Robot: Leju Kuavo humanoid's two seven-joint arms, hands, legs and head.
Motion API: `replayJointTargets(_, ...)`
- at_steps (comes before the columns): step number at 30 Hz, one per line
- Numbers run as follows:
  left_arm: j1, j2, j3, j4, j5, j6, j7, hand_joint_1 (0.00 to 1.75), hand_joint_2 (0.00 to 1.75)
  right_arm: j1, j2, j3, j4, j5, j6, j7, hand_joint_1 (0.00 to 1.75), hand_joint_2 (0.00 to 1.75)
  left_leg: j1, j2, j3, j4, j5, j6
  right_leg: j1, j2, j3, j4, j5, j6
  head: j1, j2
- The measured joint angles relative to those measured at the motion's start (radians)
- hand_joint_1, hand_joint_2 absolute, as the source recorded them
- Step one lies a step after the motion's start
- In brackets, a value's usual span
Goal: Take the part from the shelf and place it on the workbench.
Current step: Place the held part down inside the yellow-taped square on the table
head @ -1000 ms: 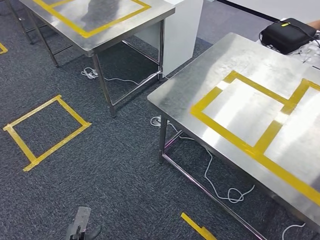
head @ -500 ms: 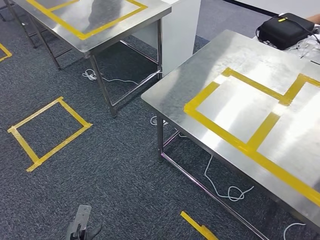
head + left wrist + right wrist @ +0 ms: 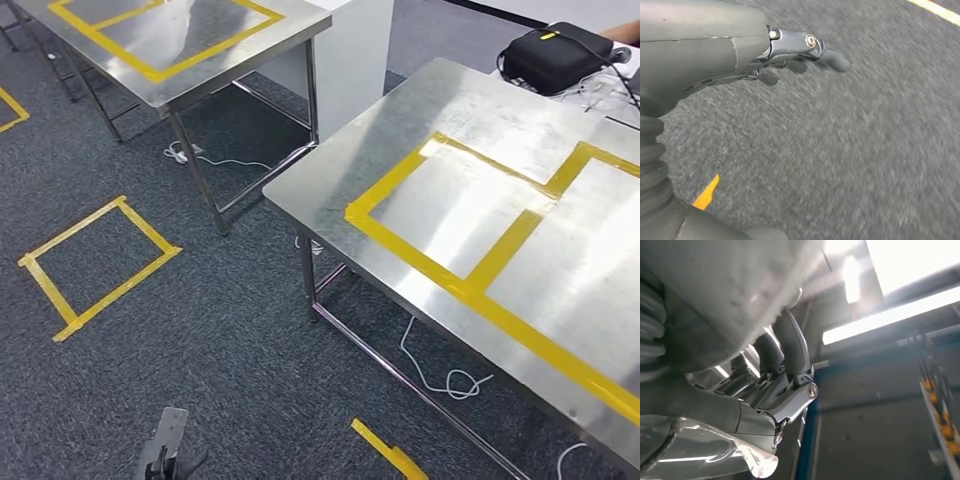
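Observation:
The workbench point(image 3: 423, 110) is a steel table with yellow tape rectangles, on the right of the head view. In the right wrist view, my right hand point(image 3: 779, 385) grips the part point(image 3: 726, 290), a large grey blurred object, with its fingers curled up against it. Shiny crinkled wrapping point(image 3: 715, 455) shows beneath the hand. This view looks up at ceiling lights. My left hand point(image 3: 791, 50) hangs over grey carpet with fingers stretched out and holds nothing. It also peeks in at the bottom edge of the head view as the left hand point(image 3: 167, 448).
A second taped steel table point(image 3: 189, 70) stands at the far left, with a white cabinet point(image 3: 351, 60) behind it. A yellow tape square point(image 3: 98, 265) and a tape strip point(image 3: 389, 455) mark the carpet. White cables point(image 3: 445, 380) lie under the workbench. A black bag point(image 3: 558, 55) sits beyond it.
The whole head picture has shifted left and the workbench looms larger: the camera has moved, not the tables. My left hand stays at the bottom edge.

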Motion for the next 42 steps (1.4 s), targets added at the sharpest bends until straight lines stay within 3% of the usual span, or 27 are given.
replayJointTargets(2, 0.0, -0.001, 0.0, 0.0, 0.001, 0.001, 0.0, 0.0, 1.75, 0.012, -0.002, -0.003, -0.002, 0.0, 0.001, 0.0, 1.75, 1.75, 0.007, -0.001, 0.012, -0.032, 0.015, -0.009, 0.0, -0.001, -0.001, -0.007, -0.001, 0.005, -0.005, 0.0)
replayJointTargets(4, 0.0, -0.002, 0.0, 0.0, 0.002, 0.002, 0.0, 0.0, 1.75, 0.007, -0.006, -0.01, -0.005, -0.001, 0.002, 0.001, 1.75, 1.75, 0.023, 0.0, 0.026, -0.068, 0.033, -0.023, -0.002, 0.001, -0.021, 0.027, -0.028, 0.017, -0.006, 0.0)
replayJointTargets(6, 0.0, -0.005, 0.0, 0.0, 0.002, 0.002, 0.0, 0.0, 1.75, 0.005, -0.005, -0.014, -0.004, -0.002, 0.007, 0.004, 1.75, 1.75, 0.037, 0.001, 0.03, -0.081, 0.04, -0.034, -0.015, 0.002, -0.073, 0.13, -0.077, 0.04, -0.005, 0.0)
replayJointTargets(8, 0.001, -0.008, 0.0, 0.001, 0.003, 0.002, 0.0, 0.0, 1.75, 0.015, -0.004, -0.014, -0.004, -0.001, 0.014, 0.01, 1.75, 1.75, 0.054, 0.001, 0.03, -0.08, 0.039, -0.048, -0.036, 0.001, -0.111, 0.202, -0.09, 0.067, -0.005, 0.0)
replayJointTargets(9, 0.002, -0.01, 0.0, 0.002, 0.004, 0.002, 0.0, 0.0, 1.75, 0.02, -0.003, -0.014, -0.003, -0.001, 0.017, 0.013, 1.75, 1.75, 0.063, 0.001, 0.03, -0.078, 0.037, -0.059, -0.049, 0.0, -0.107, 0.189, -0.07, 0.082, -0.005, 0.0)
replayJointTargets(11, 0.003, -0.009, 0.0, 0.003, 0.005, 0.003, 0.0, 0.0, 1.75, 0.023, -0.002, -0.014, -0.003, -0.001, 0.021, 0.016, 1.75, 1.75, 0.08, 0.001, 0.029, -0.067, 0.03, -0.084, -0.076, -0.004, -0.05, 0.075, -0.006, 0.12, -0.004, 0.0)
replayJointTargets(12, 0.003, -0.006, 0.0, 0.003, 0.005, 0.004, 0.0, 0.0, 1.75, 0.022, 0.0, -0.014, -0.002, 0.0, 0.023, 0.016, 1.75, 1.75, 0.086, 0.001, 0.027, -0.057, 0.024, -0.098, -0.083, -0.001, -0.019, 0.018, 0.013, 0.131, -0.003, 0.0)
replayJointTargets(13, 0.003, -0.003, 0.001, 0.003, 0.005, 0.004, 0.0, 0.0, 1.75, 0.024, 0.003, -0.014, -0.001, 0.0, 0.025, 0.016, 1.75, 1.75, 0.087, -0.001, 0.024, -0.047, 0.02, -0.109, -0.086, 0.003, 0.004, -0.02, 0.021, 0.129, -0.001, 0.0)
replayJointTargets(14, 0.003, -0.001, 0.001, 0.003, 0.005, 0.005, 0.0, 0.0, 1.75, 0.027, 0.006, -0.014, 0.0, 0.002, 0.027, 0.017, 1.75, 1.75, 0.087, -0.002, 0.022, -0.04, 0.017, -0.118, -0.086, 0.007, 0.013, -0.032, 0.017, 0.119, 0.0, 0.0)
replayJointTargets(16, 0.005, -0.003, 0.001, 0.005, 0.005, 0.005, 0.0, 0.0, 1.75, 0.036, 0.009, -0.014, 0.0, 0.008, 0.032, 0.017, 1.75, 1.75, 0.087, -0.005, 0.02, -0.037, 0.017, -0.128, -0.082, 0.012, 0.01, -0.019, 0.011, 0.086, -0.004, 0.0)
replayJointTargets(18, 0.005, -0.005, 0.001, 0.006, 0.005, 0.005, 0.0, 0.0, 1.75, 0.04, 0.008, -0.014, -0.001, 0.015, 0.035, 0.017, 1.75, 1.75, 0.089, -0.003, 0.011, -0.012, -0.003, -0.134, -0.079, 0.012, 0.006, -0.011, 0.008, 0.071, -0.01, 0.0)
replayJointTargets(20, 0.004, -0.006, 0.001, 0.007, 0.005, 0.005, 0.0, 0.0, 1.75, 0.041, 0.008, -0.014, -0.002, 0.02, 0.036, 0.018, 1.75, 1.75, 0.088, -0.001, -0.031, 0.086, -0.057, -0.13, -0.071, 0.012, 0.006, -0.009, 0.008, 0.059, -0.015, 0.0)
replayJointTargets(22, 0.005, -0.007, 0.001, 0.008, 0.005, 0.005, 0.0, 0.0, 1.75, 0.044, 0.008, -0.014, -0.002, 0.025, 0.038, 0.018, 1.75, 1.75, 0.079, -0.001, -0.095, 0.22, -0.11, -0.117, -0.057, 0.012, 0.007, -0.009, 0.008, 0.049, -0.017, 0.0)
replayJointTargets(23, 0.006, -0.008, 0.001, 0.008, 0.005, 0.005, 0.0, 0.0, 1.75, 0.046, 0.008, -0.013, -0.001, 0.027, 0.039, 0.018, 1.75, 1.75, 0.071, -0.002, -0.115, 0.258, -0.117, -0.106, -0.05, 0.012, 0.007, -0.009, 0.007, 0.044, -0.018, 0.0)
replayJointTargets(24, 0.007, -0.008, 0.001, 0.009, 0.005, 0.005, 0.0, 0.0, 1.75, 0.047, 0.008, -0.013, -0.001, 0.03, 0.04, 0.018, 1.75, 1.75, 0.061, -0.002, -0.12, 0.262, -0.105, -0.093, -0.042, 0.013, 0.007, -0.01, 0.007, 0.038, -0.018, 0.0)
replayJointTargets(25, 0.008, -0.008, 0.001, 0.009, 0.005, 0.005, 0.0, 0.0, 1.75, 0.048, 0.008, -0.012, -0.001, 0.032, 0.04, 0.018, 1.75, 1.75, 0.047, -0.003, -0.107, 0.225, -0.077, -0.075, -0.036, 0.014, 0.007, -0.01, 0.006, 0.034, -0.017, 0.0)
replayJointTargets(26, 0.008, -0.008, 0.001, 0.01, 0.005, 0.005, 0.0, 0.0, 1.75, 0.049, 0.008, -0.012, -0.001, 0.033, 0.04, 0.018, 1.75, 1.75, 0.031, -0.005, -0.078, 0.158, -0.039, -0.054, -0.031, 0.015, 0.007, -0.01, 0.006, 0.03, -0.017, 0.0)
replayJointTargets(28, 0.008, -0.003, 0.001, 0.01, 0.004, 0.006, 0.0, 0.0, 1.75, 0.054, 0.012, -0.012, 0.0, 0.035, 0.041, 0.019, 1.75, 1.75, 0.005, -0.006, -0.017, 0.028, 0.009, -0.009, -0.025, 0.017, 0.006, -0.013, 0.006, 0.026, -0.016, 0.0)
replayJointTargets(30, 0.007, 0.001, 0.001, 0.011, 0.004, 0.006, 0.0, 0.0, 1.75, 0.062, 0.018, -0.01, 0.002, 0.036, 0.042, 0.019, 1.75, 1.75, -0.005, -0.004, 0.007, -0.023, 0.015, 0.01, -0.027, 0.016, 0.006, -0.017, 0.007, 0.026, -0.016, 0.0)
replayJointTargets(32, 0.008, 0.001, 0.001, 0.011, 0.003, 0.007, 0.0, 0.0, 1.75, 0.067, 0.019, -0.01, 0.003, 0.038, 0.042, 0.019, 1.75, 1.75, -0.001, -0.003, 0.016, -0.048, 0.024, 0.004, -0.028, 0.014, 0.006, -0.024, 0.007, 0.029, -0.017, 0.0)
replayJointTargets(34, 0.007, -0.001, 0.002, 0.012, 0.002, 0.007, 0.0, 0.0, 1.75, 0.062, 0.015, -0.012, 0.003, 0.041, 0.043, 0.019, 1.75, 1.75, 0.009, -0.002, 0.034, -0.085, 0.039, -0.008, -0.026, 0.012, -0.008, 0.0, -0.014, 0.035, -0.016, 0.0)
replayJointTargets(37, 0.005, -0.007, 0.002, 0.014, -0.003, 0.007, 0.0, 0.0, 1.75, 0.058, 0.014, -0.014, 0.003, 0.048, 0.044, 0.019, 1.75, 1.75, 0.023, 0.0, 0.044, -0.103, 0.046, -0.021, -0.031, 0.011, -0.083, 0.155, -0.088, 0.054, -0.013, 0.0)
replayJointTargets(38, 0.006, -0.01, 0.002, 0.015, -0.005, 0.007, 0.0, 0.0, 1.75, 0.061, 0.015, -0.013, 0.004, 0.05, 0.046, 0.019, 1.75, 1.75, 0.028, 0.0, 0.044, -0.102, 0.045, -0.025, -0.036, 0.011, -0.106, 0.196, -0.098, 0.062, -0.013, 0.0)
replayJointTargets(39, 0.007, -0.012, 0.002, 0.017, -0.006, 0.007, 0.0, 0.0, 1.75, 0.064, 0.015, -0.012, 0.004, 0.052, 0.048, 0.02, 1.75, 1.75, 0.032, 0.0, 0.043, -0.1, 0.042, -0.03, -0.042, 0.009, -0.114, 0.206, -0.089, 0.072, -0.013, 0.0)
replayJointTargets(40, 0.007, -0.013, 0.002, 0.018, -0.006, 0.007, 0.0, 0.0, 1.75, 0.064, 0.015, -0.011, 0.004, 0.053, 0.05, 0.021, 1.75, 1.75, 0.038, 0.0, 0.043, -0.095, 0.039, -0.037, -0.049, 0.007, -0.102, 0.179, -0.063, 0.083, -0.013, 0.0)
replayJointTargets(42, 0.008, -0.013, 0.003, 0.019, -0.006, 0.008, 0.0, 0.0, 1.75, 0.061, 0.017, -0.01, 0.005, 0.057, 0.053, 0.024, 1.75, 1.75, 0.047, 0.0, 0.042, -0.077, 0.027, -0.056, -0.063, -0.001, -0.039, 0.057, -0.001, 0.11, -0.012, 0.0)
